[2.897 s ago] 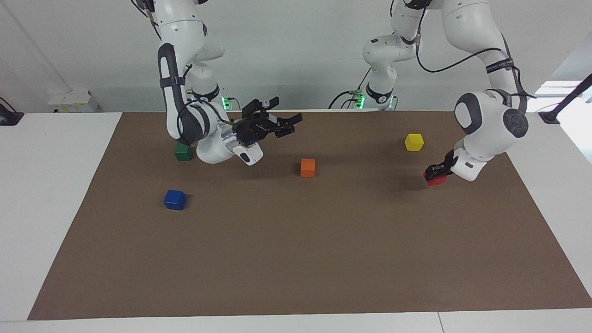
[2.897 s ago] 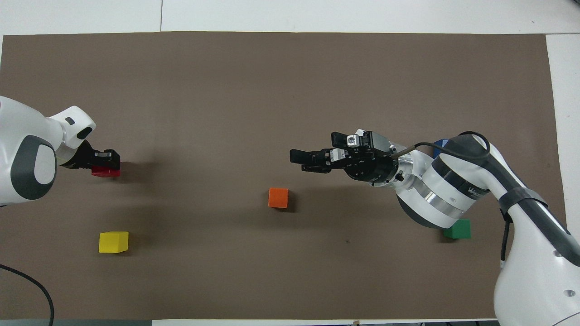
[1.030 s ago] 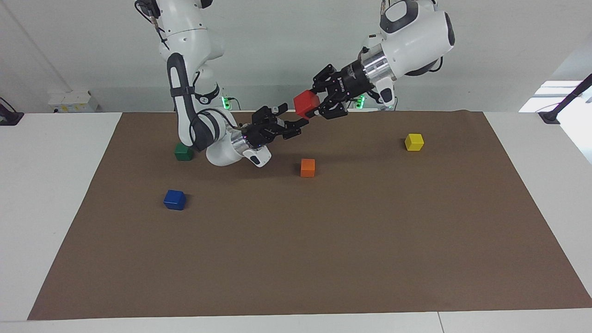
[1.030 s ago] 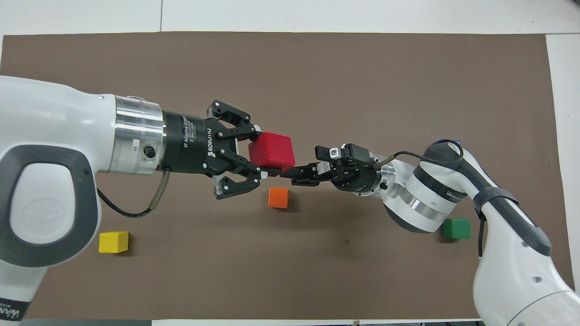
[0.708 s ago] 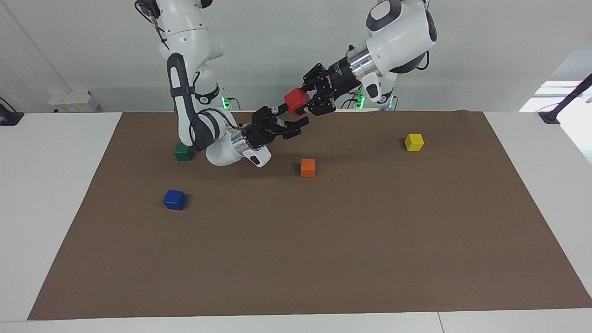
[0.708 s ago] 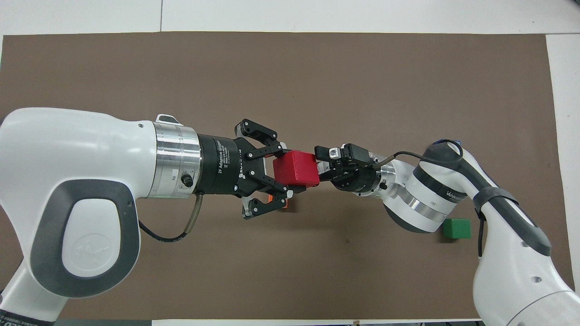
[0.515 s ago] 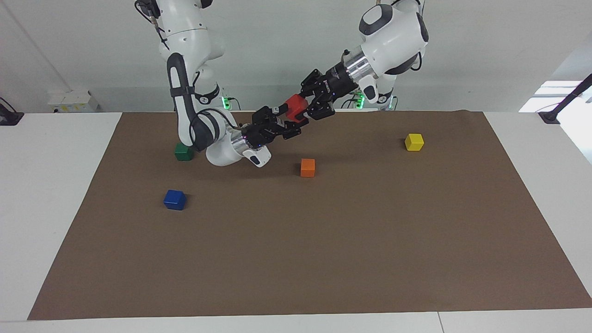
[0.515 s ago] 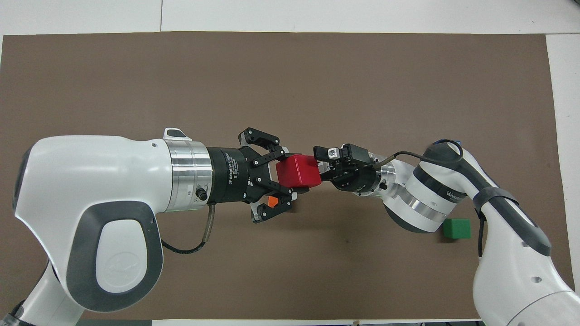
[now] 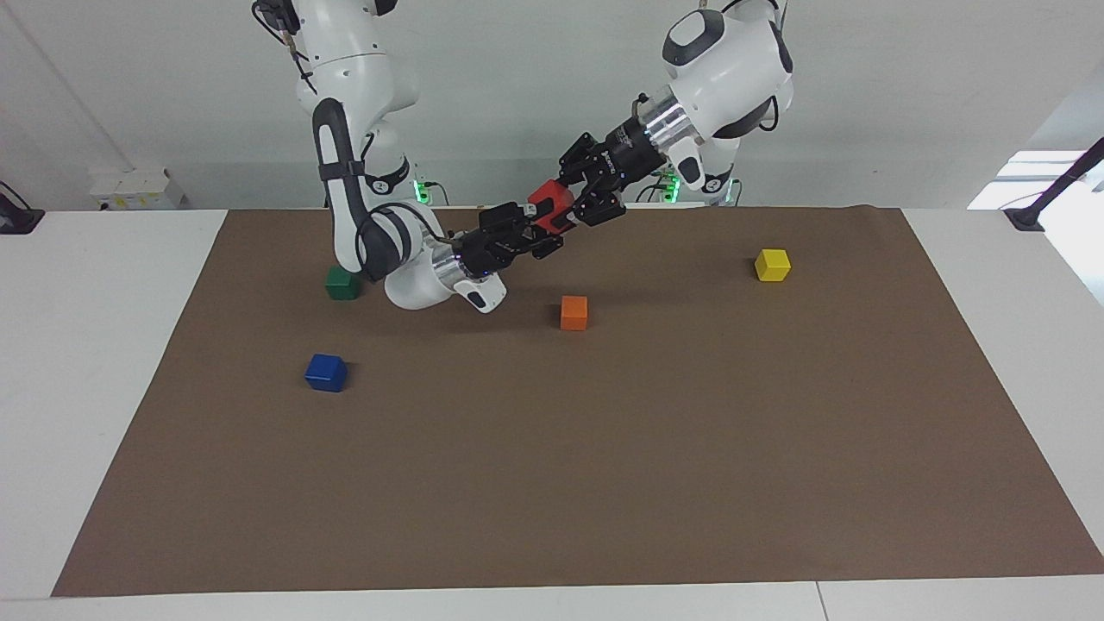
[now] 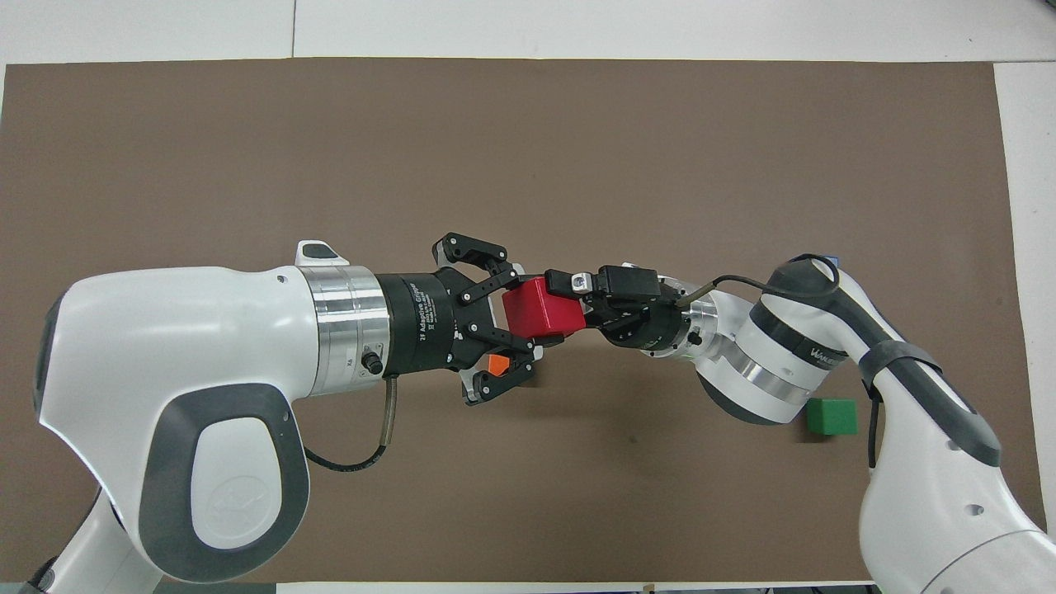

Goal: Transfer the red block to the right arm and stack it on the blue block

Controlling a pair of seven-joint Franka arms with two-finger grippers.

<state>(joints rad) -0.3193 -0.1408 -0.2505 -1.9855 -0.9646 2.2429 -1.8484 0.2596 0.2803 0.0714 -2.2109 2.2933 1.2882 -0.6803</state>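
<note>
Handover mid-air over worktop (image 9: 604, 483): left end effector (image 9: 576, 191) & right end effector (image 9: 528, 231) both clenched on red block (image 9: 552, 205); left shld release only w/ right grip firm.

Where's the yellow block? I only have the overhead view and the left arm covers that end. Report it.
Observer: The yellow block sits on the mat toward the left arm's end, with no arm touching it.
Operator: Give me the blue block too.
Observer: The blue block lies toward the right arm's end, farther from the robots than the green block.
Operator: Confirm the handover height.
Observer: The red block hangs well above the mat, gripped by the left gripper and the right gripper.
</note>
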